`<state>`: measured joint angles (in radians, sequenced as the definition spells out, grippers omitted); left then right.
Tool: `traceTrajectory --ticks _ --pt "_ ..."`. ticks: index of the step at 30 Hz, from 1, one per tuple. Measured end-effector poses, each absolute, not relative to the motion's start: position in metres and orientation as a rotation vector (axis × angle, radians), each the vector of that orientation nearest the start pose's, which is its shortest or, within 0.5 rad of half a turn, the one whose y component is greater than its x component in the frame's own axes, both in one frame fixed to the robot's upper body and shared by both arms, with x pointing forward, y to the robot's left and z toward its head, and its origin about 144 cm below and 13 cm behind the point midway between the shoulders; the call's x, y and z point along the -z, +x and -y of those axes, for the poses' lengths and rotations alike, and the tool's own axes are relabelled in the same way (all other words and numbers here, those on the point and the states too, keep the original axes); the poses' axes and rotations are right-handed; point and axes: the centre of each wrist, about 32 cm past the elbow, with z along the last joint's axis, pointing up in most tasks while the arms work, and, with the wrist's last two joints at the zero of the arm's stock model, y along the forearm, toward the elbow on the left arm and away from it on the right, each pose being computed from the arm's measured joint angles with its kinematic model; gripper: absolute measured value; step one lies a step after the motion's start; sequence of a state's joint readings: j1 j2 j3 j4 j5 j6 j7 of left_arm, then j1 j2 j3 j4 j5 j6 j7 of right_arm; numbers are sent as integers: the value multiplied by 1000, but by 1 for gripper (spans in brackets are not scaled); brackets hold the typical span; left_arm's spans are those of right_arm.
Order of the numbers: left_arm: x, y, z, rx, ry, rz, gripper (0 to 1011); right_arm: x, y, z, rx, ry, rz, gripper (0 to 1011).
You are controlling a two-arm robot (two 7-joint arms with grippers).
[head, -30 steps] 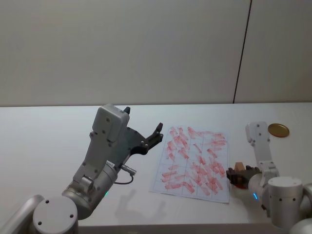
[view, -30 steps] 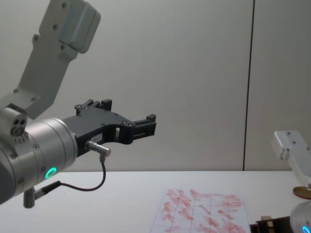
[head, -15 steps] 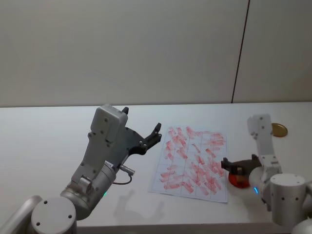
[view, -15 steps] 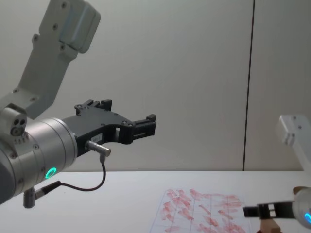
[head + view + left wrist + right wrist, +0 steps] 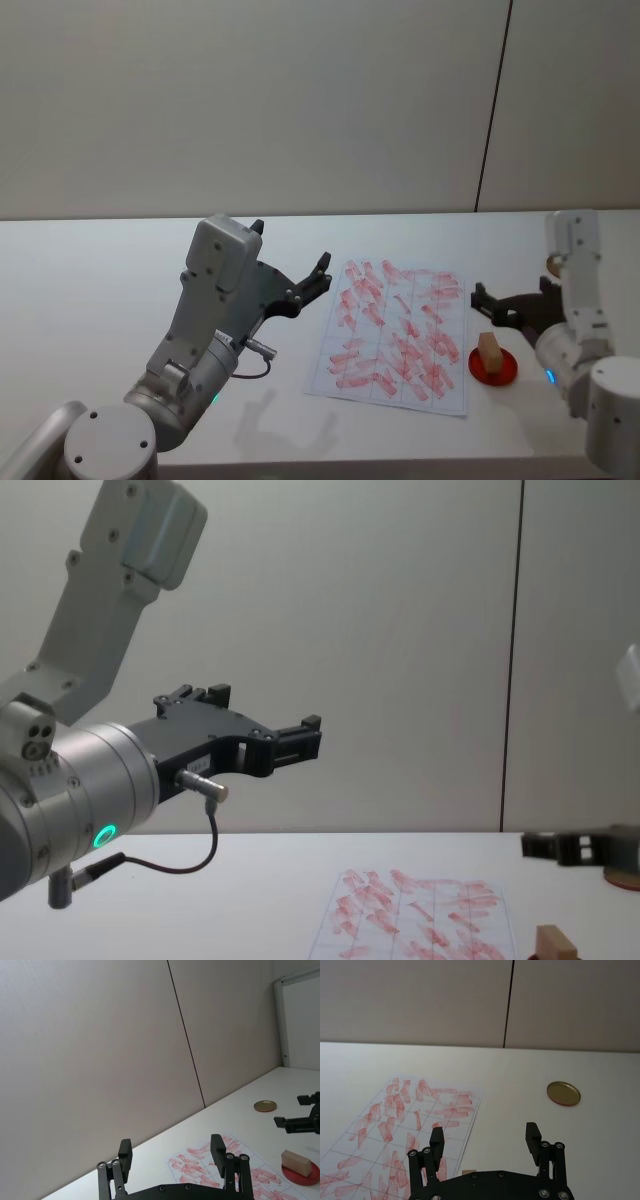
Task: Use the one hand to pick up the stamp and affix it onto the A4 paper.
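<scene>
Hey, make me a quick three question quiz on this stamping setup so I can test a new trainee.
1. True or false: the right tool is shut on the stamp.
2. What does the stamp rest on? A) the A4 paper B) the red ink pad C) the brass disc
3. Fill in: the left tool hangs open, raised to the ____ of the paper.

Key: 1 false, it is open and raised above the stamp. 2 B. 3 left.
</scene>
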<state>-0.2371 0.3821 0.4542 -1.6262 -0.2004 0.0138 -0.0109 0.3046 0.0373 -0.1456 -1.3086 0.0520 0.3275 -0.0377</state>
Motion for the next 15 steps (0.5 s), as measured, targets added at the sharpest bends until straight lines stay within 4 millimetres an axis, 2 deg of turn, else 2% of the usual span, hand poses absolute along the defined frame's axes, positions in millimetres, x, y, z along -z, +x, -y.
traceTrajectory --ticks 15 --pt "-1204 492 -198 -1124 61 268 993 -1175 518 215 1473 -135 -46 1001"
